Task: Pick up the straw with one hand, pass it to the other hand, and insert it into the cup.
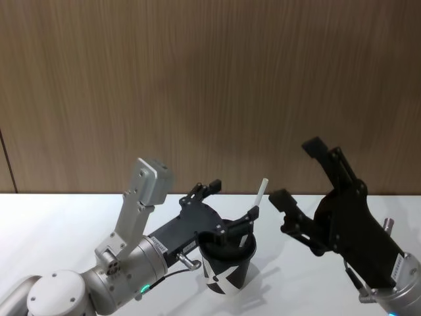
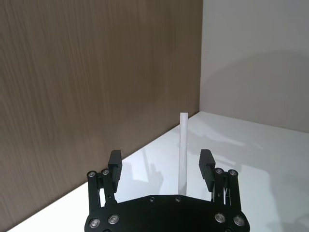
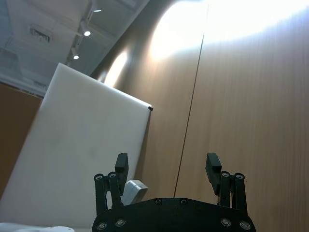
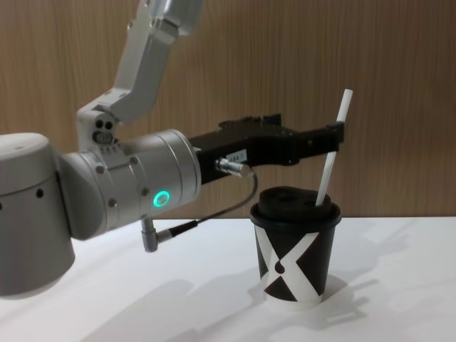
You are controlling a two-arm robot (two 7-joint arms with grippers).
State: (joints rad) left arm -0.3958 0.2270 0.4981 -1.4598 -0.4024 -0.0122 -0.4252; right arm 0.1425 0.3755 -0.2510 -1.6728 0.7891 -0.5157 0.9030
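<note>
Straw (image 4: 330, 161) bottom hidden inside cup (image 4: 294, 251); both grippers' fingers (image 2: 206, 162) apart.

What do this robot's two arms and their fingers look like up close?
The left gripper is flat black with two long hinged fingers, small silver screws and a white label. Behind it sits a fat silver cylindrical wrist with a green ring light, a thin dark cable with a metal plug, and pale grey arm links. The right gripper is the same black two-finger design, on a silver wrist with a white label.
</note>
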